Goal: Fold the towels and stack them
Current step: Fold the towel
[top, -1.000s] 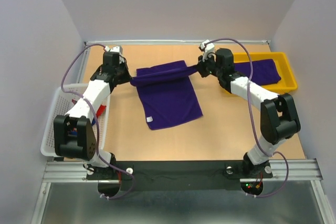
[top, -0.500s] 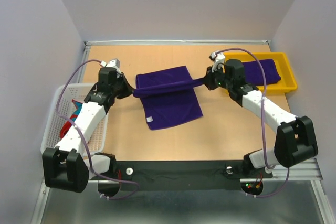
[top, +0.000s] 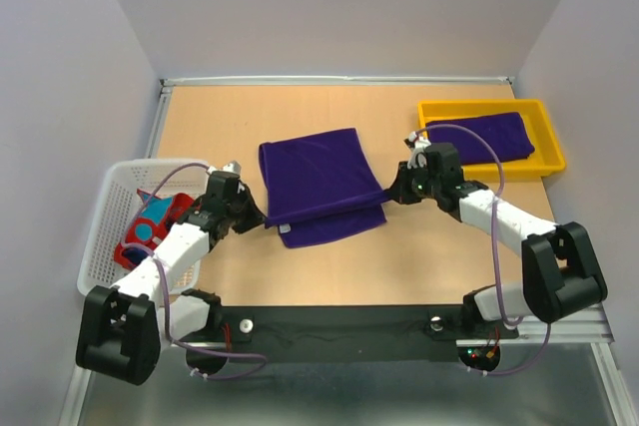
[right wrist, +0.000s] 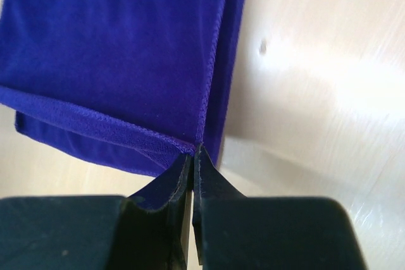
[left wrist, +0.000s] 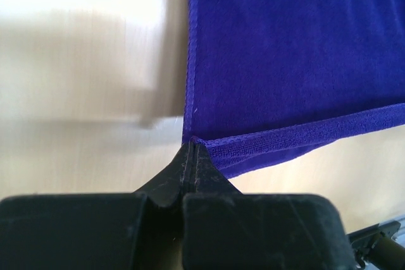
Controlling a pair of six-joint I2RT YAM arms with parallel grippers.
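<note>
The purple towel (top: 318,179) is nearly folded in half: we have drawn its far edge forward, left gripper (top: 262,218) and right gripper (top: 389,194) each clamped on a corner.

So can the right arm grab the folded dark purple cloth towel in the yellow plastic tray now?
Probably not yet: the right gripper is shut on a corner of the other purple cloth towel. The yellow plastic tray is close, nothing between.
</note>
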